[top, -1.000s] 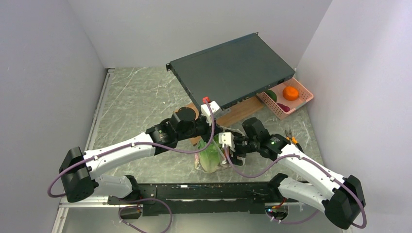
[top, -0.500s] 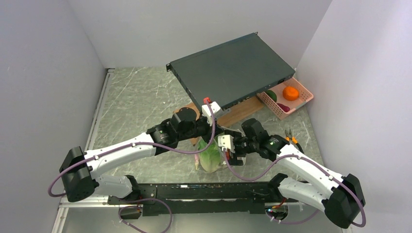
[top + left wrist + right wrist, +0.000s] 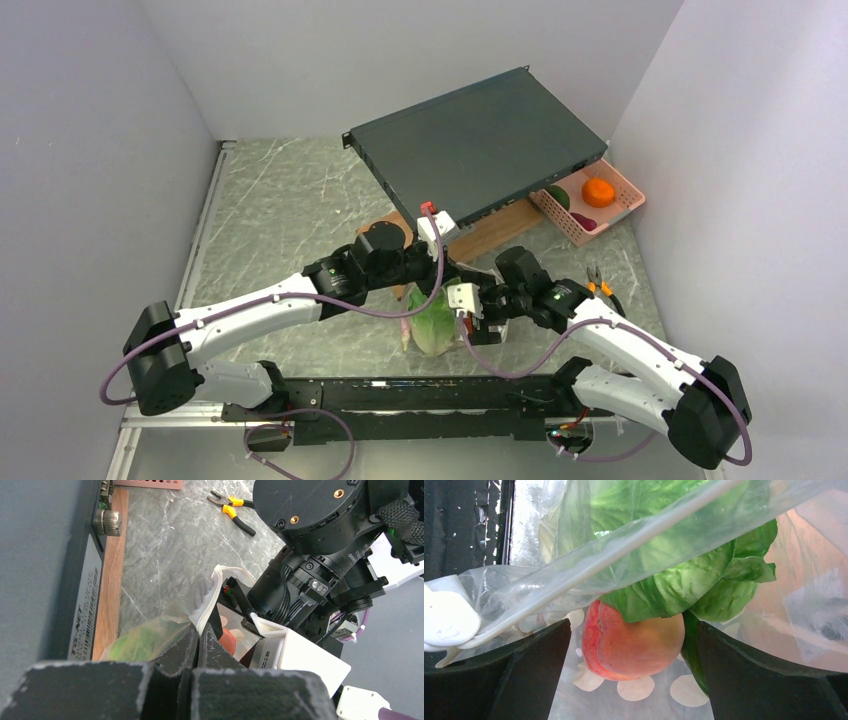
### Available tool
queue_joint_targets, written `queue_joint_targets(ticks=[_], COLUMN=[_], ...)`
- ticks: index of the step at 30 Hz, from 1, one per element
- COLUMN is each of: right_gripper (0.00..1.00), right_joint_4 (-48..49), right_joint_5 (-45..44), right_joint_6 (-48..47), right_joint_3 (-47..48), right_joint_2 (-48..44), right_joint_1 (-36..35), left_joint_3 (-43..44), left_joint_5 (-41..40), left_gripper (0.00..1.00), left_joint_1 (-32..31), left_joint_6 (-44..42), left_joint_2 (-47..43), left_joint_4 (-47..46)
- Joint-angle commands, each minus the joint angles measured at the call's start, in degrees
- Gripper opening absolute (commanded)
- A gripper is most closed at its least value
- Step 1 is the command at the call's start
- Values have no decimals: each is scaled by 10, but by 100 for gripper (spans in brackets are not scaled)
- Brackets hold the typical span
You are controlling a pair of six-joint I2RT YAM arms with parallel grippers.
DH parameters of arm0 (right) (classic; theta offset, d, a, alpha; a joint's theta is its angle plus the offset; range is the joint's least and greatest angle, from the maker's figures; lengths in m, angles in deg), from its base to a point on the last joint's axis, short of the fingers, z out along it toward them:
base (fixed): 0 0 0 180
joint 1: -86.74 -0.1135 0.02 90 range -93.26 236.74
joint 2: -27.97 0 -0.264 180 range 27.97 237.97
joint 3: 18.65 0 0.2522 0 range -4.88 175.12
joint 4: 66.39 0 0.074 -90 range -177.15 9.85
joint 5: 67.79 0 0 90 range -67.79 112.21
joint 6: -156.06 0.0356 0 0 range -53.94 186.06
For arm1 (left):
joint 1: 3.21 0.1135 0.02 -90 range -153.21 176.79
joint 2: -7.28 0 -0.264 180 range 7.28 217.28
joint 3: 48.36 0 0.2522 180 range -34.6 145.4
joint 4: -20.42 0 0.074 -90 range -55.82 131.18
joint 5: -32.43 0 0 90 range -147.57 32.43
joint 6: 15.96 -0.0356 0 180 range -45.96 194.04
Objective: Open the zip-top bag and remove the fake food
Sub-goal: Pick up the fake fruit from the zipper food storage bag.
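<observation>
Firmly pressed together, the jaws of the left gripper (image 3: 197, 634) pinch the pale upper lip of the zip-top bag (image 3: 200, 592) and hold that edge raised off the table (image 3: 280, 220). The jaws of the right gripper (image 3: 633, 630) stand wide apart at the bag's mouth with nothing in their grasp. A peach (image 3: 634, 650) lies between the two fingers with a small gap on each side. A leafy green lettuce (image 3: 664, 580) rests on top of the peach, and both sit inside the clear film. The bag lies near the table's front edge, between the two wrists. Orange-handled pliers (image 3: 231, 511) lie on the marble beyond the right arm. A wooden board (image 3: 111, 580) runs under a dark flat case (image 3: 480, 140) behind the bag. At the far right, a pink basket (image 3: 622, 183) holds an orange fruit (image 3: 598, 190).
</observation>
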Motion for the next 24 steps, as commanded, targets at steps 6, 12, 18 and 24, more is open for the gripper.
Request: queue_joint_targets(ticks=[6,12,18,24], right_gripper=[87,61,33,22], right_joint_4=[-80,-82,-81,-91], right_joint_5=[-23,-31,-27,-2], right_joint_6=[-19,-18,-7,8], right_joint_3=[-35,-35,-19,21], right_joint_2=[9,3,-4,-9], right_joint_1=[-5,-6,-2,10], left_joint_3=[16,16,16,16], left_joint_5=[49,48,46,41], left_gripper=[0,0,0,0], left_joint_1=[-8,-10,-11,-11], left_joint_6=[-3,-5,-5,-5], left_joint_2=[26,26,26,27], left_joint_4=[-35,-32,-31,-24])
